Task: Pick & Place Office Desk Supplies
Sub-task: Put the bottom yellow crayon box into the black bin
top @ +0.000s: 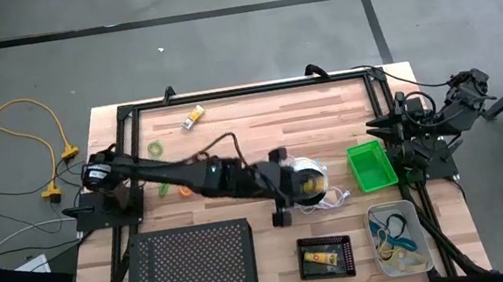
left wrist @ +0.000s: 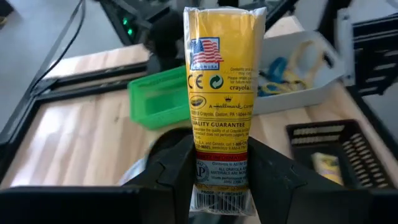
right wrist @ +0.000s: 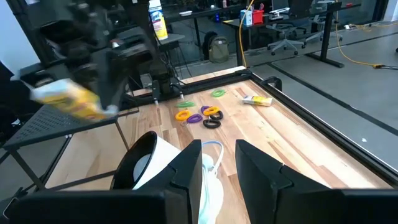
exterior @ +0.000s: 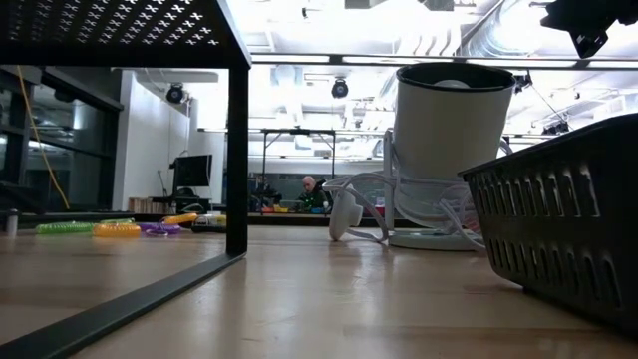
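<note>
While the left gripper (left wrist: 219,180) is hanging over the middle of the table, its fingers are clamping the lower end of a yellow pack (left wrist: 222,99), which is standing up past the fingertips with most of its length free. By the look of it the pack is light, wrapped in glossy film, so it is probably slippery and a little soft; held near one end, it may swing or slide, and a hold nearer its middle would likely be steadier. Ahead of the hand the green tray (left wrist: 158,98) and the clear tray (left wrist: 305,68) are lying, with the black tray (left wrist: 348,143) nearer and off to one side, already holding another pack (top: 324,256). Directly under the hand the white round object (top: 310,178) is sitting. Further back, loose loops (right wrist: 199,114) and a third pack (right wrist: 257,100) are waiting on the wood. The right gripper (right wrist: 214,168) is resting at the table's right edge, fingers apart and holding nothing.
</note>
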Tool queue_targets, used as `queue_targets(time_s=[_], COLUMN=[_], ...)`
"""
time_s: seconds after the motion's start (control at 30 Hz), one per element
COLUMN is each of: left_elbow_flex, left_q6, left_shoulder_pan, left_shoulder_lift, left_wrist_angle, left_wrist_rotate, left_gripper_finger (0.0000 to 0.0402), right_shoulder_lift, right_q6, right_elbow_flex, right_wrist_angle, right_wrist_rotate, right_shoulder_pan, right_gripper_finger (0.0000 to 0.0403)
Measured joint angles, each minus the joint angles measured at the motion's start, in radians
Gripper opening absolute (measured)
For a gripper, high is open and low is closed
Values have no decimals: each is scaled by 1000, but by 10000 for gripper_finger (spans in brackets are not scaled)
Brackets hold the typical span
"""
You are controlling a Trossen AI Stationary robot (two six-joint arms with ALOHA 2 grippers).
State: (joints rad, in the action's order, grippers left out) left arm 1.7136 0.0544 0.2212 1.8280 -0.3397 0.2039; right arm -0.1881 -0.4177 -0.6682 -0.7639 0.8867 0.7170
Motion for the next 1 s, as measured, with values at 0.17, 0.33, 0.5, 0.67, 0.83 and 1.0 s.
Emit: queue_targets(time_s=[0.17,0.33,0.5,0.67,0.83,1.0], left_elbow_flex=[0,-1,0,0,0,0], left_q6=[-13,-36,-77,-118,-170,-194], left_shoulder_pan=[68,120,160,187,195,188], left_shoulder_lift=[28,54,88,106,118,120], left_wrist_angle=[13,-2,-4,-5,-17,-42], left_wrist_rotate=[8,9,13,16,14,17], left_gripper_finger=[124,124,124,124,124,124], right_shoulder_lift=[0,0,0,0,0,0], right_q6=[0,0,0,0,0,0], right_elbow_flex=[0,0,0,0,0,0], right_wrist_angle=[0,0,1,0,0,0], right_wrist_rotate=[0,0,0,0,0,0], right_shoulder_pan=[0,0,0,0,0,0], right_gripper_finger=[85,85,85,85,85,85])
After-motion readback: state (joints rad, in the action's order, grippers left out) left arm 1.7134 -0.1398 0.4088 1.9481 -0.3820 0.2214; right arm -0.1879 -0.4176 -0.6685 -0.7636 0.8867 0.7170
